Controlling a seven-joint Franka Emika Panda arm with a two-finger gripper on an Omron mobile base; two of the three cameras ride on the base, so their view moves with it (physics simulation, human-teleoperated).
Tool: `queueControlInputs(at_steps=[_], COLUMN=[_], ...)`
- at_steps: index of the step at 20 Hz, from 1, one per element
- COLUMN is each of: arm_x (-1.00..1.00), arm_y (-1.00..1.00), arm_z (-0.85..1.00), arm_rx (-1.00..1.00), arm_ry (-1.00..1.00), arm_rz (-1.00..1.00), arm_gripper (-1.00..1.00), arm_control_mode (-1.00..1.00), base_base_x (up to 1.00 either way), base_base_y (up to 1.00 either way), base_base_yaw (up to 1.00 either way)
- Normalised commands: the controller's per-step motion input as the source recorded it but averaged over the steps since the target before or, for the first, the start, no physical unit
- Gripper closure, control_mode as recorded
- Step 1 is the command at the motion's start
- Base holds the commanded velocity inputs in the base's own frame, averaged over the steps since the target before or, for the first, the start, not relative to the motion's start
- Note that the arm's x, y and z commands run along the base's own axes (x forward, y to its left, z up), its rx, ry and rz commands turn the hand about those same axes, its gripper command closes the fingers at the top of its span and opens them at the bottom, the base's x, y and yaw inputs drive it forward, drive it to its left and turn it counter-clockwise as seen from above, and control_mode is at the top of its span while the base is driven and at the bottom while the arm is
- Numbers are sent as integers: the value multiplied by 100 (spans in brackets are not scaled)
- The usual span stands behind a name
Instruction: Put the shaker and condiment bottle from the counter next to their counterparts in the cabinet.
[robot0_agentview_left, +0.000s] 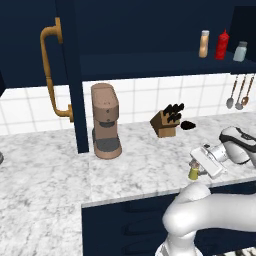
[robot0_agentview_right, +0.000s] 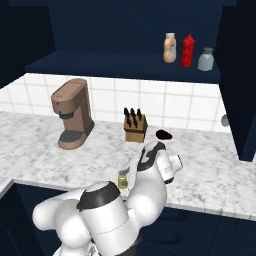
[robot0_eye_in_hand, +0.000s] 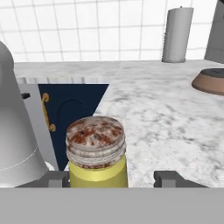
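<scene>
Because the cabinet (robot0_agentview_left: 150, 65) stands with its door (robot0_agentview_left: 75, 75) swung out, far left of the knife block (robot0_agentview_left: 166, 122), the shelf above that block is reachable. Left of the block sits a coffee machine (robot0_agentview_left: 106, 122), well clear of the work. In front of the block and slightly to its right, close to the front edge of the counter (robot0_agentview_left: 50, 170), stands the shaker (robot0_agentview_left: 193, 172). The gripper (robot0_agentview_left: 199, 165) comes at it level so the fingertips (robot0_eye_in_hand: 168, 177) straddle the yellow body below the cap. One tip looks against the shaker and the other shows a gap, so the jaws are partly apart and nothing is lifted. That near edge leaves little room for a sideways knock. Above and right of the block, the condiment bottle (robot0_agentview_left: 204, 44) already stands beside the red squeeze bottle (robot0_agentview_left: 222, 45). The pale grey-blue shaker (robot0_agentview_left: 240, 51) has some bare shelf around it for a neighbour.
</scene>
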Motion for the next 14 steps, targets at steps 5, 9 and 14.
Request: queueControlInputs(at_steps=[5, 9, 14], arm_x=[0, -5, -14], arm_y=[2, 5, 0], arm_z=[-17, 0, 29], arm_rx=[0, 0, -3], arm_ry=[0, -6, -13], arm_rz=[4, 1, -1], arm_gripper=[100, 100, 100], arm_control_mode=[-100, -100, -100], base_base_x=[0, 0, 0], base_base_y=[0, 0, 0], base_base_yaw=[0, 0, 0])
